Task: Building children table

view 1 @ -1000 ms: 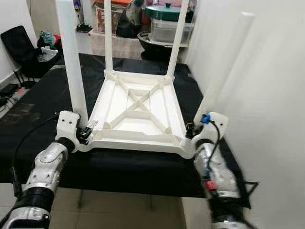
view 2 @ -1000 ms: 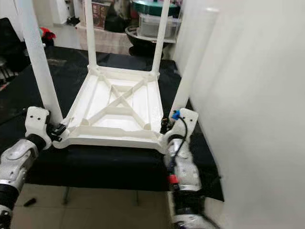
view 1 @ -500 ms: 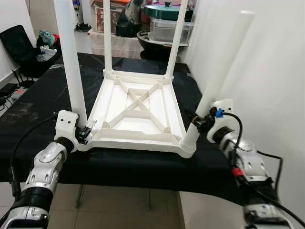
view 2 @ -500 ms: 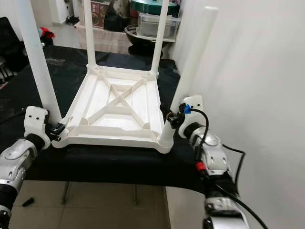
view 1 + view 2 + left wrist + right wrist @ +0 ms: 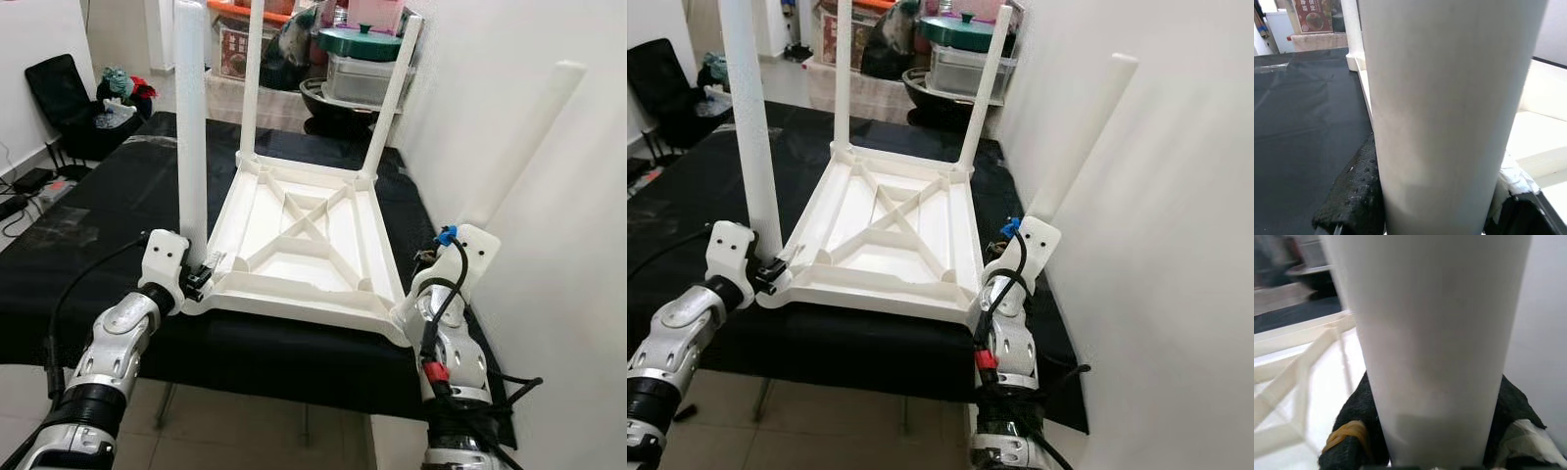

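Two legs between end effector fingers.

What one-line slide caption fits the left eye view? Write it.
Upturned white plastic children's table on black cloth; left gripper and right gripper each clamp a near white leg.

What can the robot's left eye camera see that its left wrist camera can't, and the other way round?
Left eye alone: the whole upturned white table on the black cloth, all four legs pointing up, the right claw around the near right leg, and shelves with a green lidded pot.

Left wrist alone: the padded black fingers pressed against the leg.

Both: the near left leg in the left claw.
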Motion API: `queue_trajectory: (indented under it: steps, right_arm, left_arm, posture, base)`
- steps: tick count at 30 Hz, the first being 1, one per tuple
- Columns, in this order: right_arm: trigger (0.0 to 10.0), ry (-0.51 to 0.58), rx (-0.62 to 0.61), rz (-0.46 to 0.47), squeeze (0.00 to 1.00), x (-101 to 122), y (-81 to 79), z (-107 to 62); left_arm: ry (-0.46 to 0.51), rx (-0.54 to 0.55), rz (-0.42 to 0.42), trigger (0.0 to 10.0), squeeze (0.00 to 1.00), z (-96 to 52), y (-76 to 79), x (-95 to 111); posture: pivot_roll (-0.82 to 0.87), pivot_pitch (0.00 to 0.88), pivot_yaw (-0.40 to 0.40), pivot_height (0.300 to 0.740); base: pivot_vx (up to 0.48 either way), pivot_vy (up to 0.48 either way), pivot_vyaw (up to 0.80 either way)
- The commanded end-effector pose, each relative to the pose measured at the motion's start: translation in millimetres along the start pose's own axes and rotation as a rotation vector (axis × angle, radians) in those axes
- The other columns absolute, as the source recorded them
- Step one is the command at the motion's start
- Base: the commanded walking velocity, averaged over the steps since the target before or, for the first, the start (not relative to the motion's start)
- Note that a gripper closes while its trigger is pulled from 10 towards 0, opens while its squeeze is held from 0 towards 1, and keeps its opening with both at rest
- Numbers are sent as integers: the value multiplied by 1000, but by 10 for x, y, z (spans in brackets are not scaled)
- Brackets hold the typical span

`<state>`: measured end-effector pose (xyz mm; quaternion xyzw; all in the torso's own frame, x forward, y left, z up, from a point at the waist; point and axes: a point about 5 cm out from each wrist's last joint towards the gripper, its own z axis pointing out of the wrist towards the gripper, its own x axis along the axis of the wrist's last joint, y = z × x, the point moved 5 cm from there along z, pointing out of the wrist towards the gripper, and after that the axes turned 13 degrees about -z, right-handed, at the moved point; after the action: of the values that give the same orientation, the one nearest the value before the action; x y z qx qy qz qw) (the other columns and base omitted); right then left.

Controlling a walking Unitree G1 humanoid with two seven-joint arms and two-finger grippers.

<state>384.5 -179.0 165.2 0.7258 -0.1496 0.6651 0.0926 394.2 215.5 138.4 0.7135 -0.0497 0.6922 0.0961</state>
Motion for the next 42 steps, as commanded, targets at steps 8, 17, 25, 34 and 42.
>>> queue_trajectory:
  steps: [8, 17, 25, 34, 42]
  right_arm:
    - [10000, 117, 633, -97, 0, 117, -201, -9]
    - [0, 109, 876, -347, 0, -90, -136, -62]
    - [0, -24, 551, -345, 0, -329, 137, 234]
    - [0, -306, -323, -22, 0, -845, 682, 6]
    - [10000, -168, 173, 25, 925, -492, -373, -29]
  left_arm:
    - [6, 136, 3, 10000, 0, -94, -331, 25]
    - [11, 146, 5, 10000, 0, -119, -371, 40]
    - [13, 153, 9, 10000, 0, -138, -398, 45]
    - [8, 134, 7, 10000, 0, -95, -328, 28]
    - [10, 133, 4, 10000, 0, -72, -306, 33]
  posture:
    - [80, 0, -112, 740]
    - [105, 0, -132, 740]
    - [110, 0, -124, 740]
    - [87, 0, -101, 740]
    - [84, 0, -114, 740]
  base:
    - [0, 0, 0]
    - [0, 0, 0]
    - [0, 0, 0]
    - [0, 0, 0]
    - [0, 0, 0]
